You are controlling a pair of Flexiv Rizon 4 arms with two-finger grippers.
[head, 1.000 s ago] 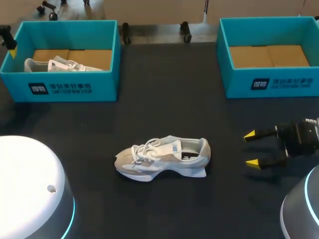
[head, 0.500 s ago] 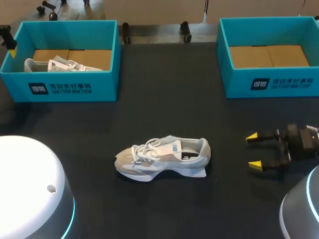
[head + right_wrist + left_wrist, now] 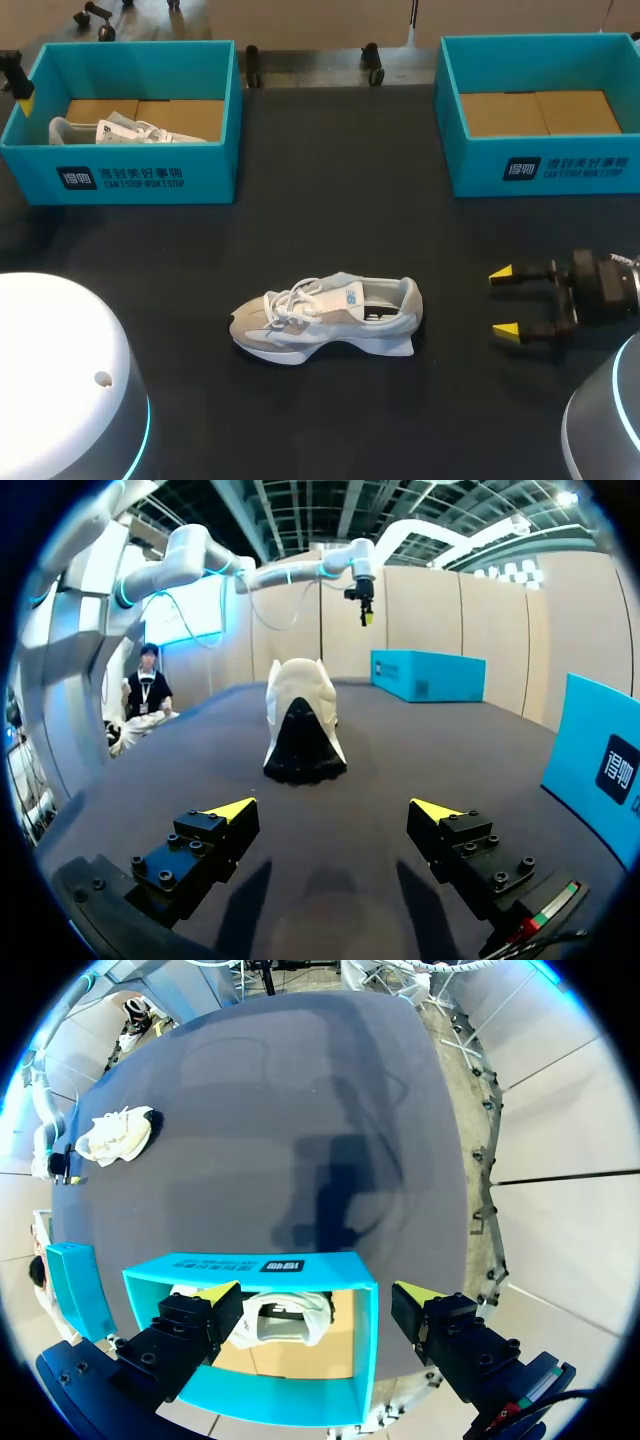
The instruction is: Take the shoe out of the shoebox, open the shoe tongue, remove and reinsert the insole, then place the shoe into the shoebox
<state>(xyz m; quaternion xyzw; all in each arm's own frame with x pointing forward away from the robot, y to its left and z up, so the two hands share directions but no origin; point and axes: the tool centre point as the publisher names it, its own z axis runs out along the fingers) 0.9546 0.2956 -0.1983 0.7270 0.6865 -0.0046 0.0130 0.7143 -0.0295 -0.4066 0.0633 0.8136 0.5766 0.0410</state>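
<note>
Head view: shoe [image 3: 325, 318] lies near right gripper [image 3: 503, 301], heel toward it.

A shoe [image 3: 325, 318] stood on its sole near the middle of the table [image 3: 330, 200], closer to the near edge, with the right gripper [image 3: 505, 300] apart to its right by the right edge. The left shoebox [image 3: 130, 178] sat at the far left corner with a second shoe [image 3: 120, 130] in it and the left gripper [image 3: 318, 1295] beside it, and the right shoebox [image 3: 545, 165] sat at the far right corner.
</note>
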